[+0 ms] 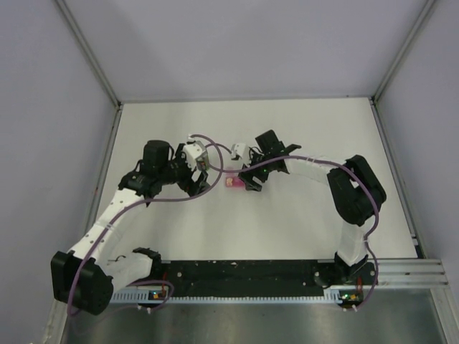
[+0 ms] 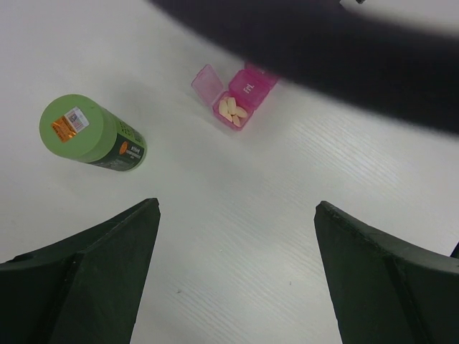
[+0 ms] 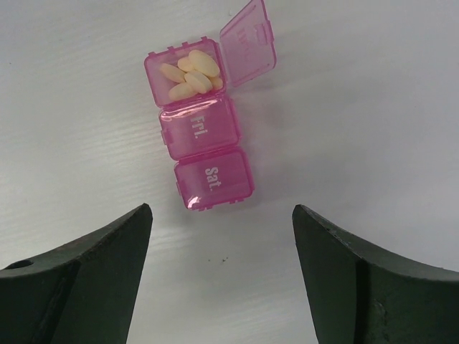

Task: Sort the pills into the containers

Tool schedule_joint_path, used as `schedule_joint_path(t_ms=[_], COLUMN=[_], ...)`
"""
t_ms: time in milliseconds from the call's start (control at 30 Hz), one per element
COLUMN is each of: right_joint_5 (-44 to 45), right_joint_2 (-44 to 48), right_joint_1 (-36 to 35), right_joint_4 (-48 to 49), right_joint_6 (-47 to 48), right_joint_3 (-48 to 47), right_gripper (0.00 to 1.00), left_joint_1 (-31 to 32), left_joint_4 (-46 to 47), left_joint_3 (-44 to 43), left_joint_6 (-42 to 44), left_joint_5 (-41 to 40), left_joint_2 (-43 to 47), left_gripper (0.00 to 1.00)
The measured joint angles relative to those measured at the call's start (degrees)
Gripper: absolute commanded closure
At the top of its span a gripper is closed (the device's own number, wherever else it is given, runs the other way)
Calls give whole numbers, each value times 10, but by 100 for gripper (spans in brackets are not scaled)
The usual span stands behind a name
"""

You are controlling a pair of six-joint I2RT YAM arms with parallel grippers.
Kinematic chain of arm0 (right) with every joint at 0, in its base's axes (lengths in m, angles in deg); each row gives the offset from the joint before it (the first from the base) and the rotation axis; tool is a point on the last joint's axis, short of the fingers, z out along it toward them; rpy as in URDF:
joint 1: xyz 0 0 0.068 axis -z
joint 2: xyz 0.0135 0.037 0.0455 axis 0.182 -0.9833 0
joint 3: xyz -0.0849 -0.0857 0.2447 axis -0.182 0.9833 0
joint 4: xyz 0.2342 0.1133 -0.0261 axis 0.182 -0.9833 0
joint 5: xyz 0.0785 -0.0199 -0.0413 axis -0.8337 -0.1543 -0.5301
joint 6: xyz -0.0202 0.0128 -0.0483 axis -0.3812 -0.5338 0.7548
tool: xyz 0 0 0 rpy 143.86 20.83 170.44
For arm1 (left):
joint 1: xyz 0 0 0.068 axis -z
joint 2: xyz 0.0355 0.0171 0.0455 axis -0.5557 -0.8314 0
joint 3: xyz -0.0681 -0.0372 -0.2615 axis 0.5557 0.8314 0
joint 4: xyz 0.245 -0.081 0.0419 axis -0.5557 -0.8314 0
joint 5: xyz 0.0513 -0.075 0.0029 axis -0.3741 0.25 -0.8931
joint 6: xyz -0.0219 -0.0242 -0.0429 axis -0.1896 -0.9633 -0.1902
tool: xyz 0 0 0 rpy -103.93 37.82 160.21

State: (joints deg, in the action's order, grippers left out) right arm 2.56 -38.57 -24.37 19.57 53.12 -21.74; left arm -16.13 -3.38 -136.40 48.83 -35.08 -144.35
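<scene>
— Found the box [image 3: 204,136] where, measured from the right gripper [image 3: 221,209]?

— Just past the fingertips, dead ahead, flat on the counter [image 3: 358,143]. Ran lengthwise straight away from the gripper: "Sat." cell nearest, then "Fri.", both shut. Ended in an open cell at the far end, with the lid [image 3: 249,34] flipped out to the right and pills [image 3: 190,72] heaped inside.

— Gripping anything?

— No. Stood spread wide, with nothing between the fingers and nothing touched. Saw the same on the left gripper [image 2: 237,203]: wide open, empty.

— Judged which arm nearer?

— The right, plainly. Saw the box farther off from the left wrist, up ahead, partly hidden under a dark blur, probably the right arm [image 2: 344,50].

— Spotted anything else around?

— A green bottle [image 2: 90,134], left of the box in the left wrist view and well apart from it. Could not make out the bottle from above.

— Anything in the way?

— Nothing between right gripper and box. Noted no loose pills on the counter, so could not tell the source of the next ones; guessed the bottle. Reckoned the open lid the thing to mind: thin, sticking out sideways, easy to knock. Also found both arms crowded close over the box from above, so thought it wise to keep the left back.
</scene>
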Motion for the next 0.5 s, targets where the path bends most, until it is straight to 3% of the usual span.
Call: schedule_joint_path(t_ms=[500], right_joint_5=[14], right_joint_2=[-51], right_joint_1=[-17], right_joint_4=[-7], right_joint_6=[31], right_joint_3=[-37], right_gripper=[28], left_joint_1=[0], left_joint_4=[-5], left_joint_3=[7], left_joint_6=[9], left_joint_5=[-4], left_joint_2=[17], left_gripper=[5])
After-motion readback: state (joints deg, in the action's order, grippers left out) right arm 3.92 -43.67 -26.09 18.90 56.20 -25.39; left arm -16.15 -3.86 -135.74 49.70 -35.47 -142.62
